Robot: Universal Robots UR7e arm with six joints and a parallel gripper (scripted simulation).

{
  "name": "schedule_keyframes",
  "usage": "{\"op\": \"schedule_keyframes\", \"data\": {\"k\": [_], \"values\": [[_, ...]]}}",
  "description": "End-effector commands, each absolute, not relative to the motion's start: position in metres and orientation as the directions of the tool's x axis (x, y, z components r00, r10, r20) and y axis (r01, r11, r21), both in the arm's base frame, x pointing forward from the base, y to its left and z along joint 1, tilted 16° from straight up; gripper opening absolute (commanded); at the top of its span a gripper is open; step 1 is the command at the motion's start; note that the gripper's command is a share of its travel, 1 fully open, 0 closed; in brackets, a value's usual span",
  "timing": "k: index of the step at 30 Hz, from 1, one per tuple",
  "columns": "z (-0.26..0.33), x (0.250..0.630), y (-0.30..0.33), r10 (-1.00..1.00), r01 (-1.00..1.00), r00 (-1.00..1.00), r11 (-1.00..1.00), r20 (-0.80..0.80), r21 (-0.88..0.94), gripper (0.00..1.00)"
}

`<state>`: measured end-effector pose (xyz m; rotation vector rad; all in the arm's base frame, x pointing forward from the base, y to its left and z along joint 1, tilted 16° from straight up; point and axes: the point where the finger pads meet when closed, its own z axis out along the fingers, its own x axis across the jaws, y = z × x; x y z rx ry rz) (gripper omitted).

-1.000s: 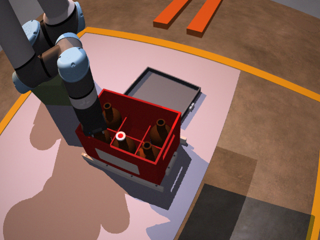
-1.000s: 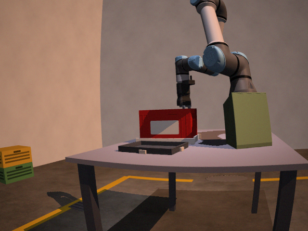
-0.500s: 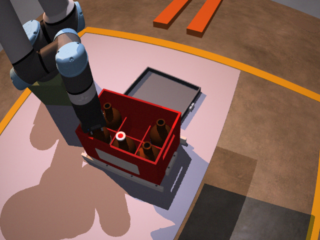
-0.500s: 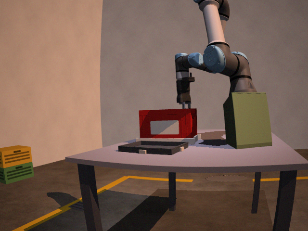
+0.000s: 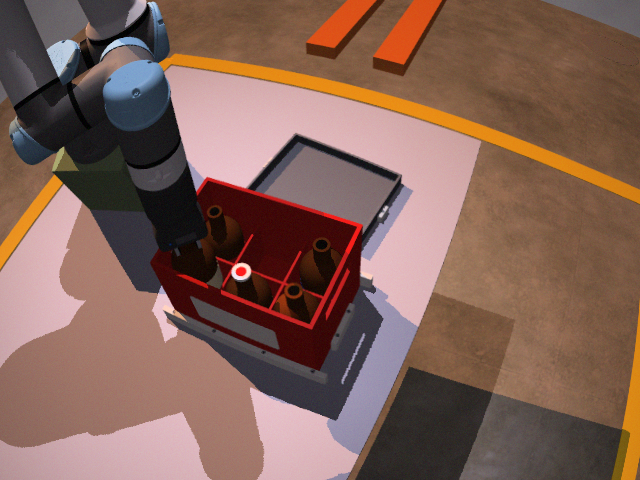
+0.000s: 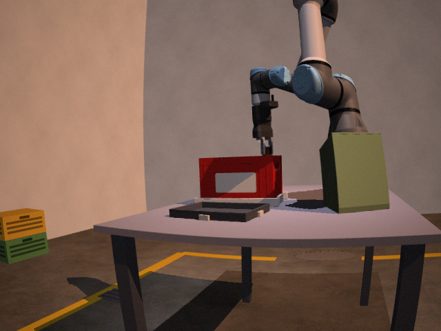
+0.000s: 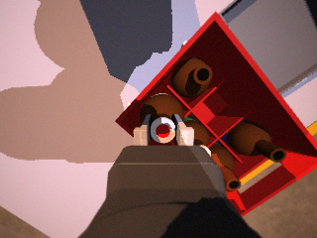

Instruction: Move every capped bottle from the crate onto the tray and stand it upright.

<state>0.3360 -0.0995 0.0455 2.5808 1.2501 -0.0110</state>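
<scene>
A red crate (image 5: 268, 273) with dividers stands on the table and holds several brown bottles. My gripper (image 7: 161, 122) is shut on the neck of a capped bottle (image 7: 162, 130) in the crate's near-left corner cell; its white cap with a red dot shows between the fingers in the wrist view. In the top view the gripper (image 5: 181, 249) hides that cap. A second capped bottle (image 5: 241, 272) stands in the front middle cell. Open bottles stand at the back left (image 5: 215, 212), back right (image 5: 321, 245) and front right (image 5: 293, 292). The dark tray (image 5: 326, 180) lies empty behind the crate.
An olive box (image 6: 354, 171) at the arm's base stands beside the crate. Light rails (image 5: 248, 341) lie along the crate's base. Orange bars (image 5: 374, 28) lie on the floor beyond the table. Stacked yellow and green crates (image 6: 22, 235) sit on the floor.
</scene>
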Motion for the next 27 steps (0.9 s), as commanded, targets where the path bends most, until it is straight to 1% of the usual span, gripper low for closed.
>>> {"op": "schedule_keyframes", "data": {"k": [1,8,11,27], "values": [[0.061,0.334,-0.096,0.769,0.771,0.627,-0.59,-0.124,0.24,0.0],[0.083,0.332,-0.09,0.769,0.771,0.627,-0.59,-0.124,0.239,0.0],[0.078,0.333,-0.092,0.769,0.771,0.627,-0.59,-0.124,0.241,0.0],[0.123,0.327,-0.08,0.769,0.771,0.627,-0.59,-0.124,0.239,0.0]]}}
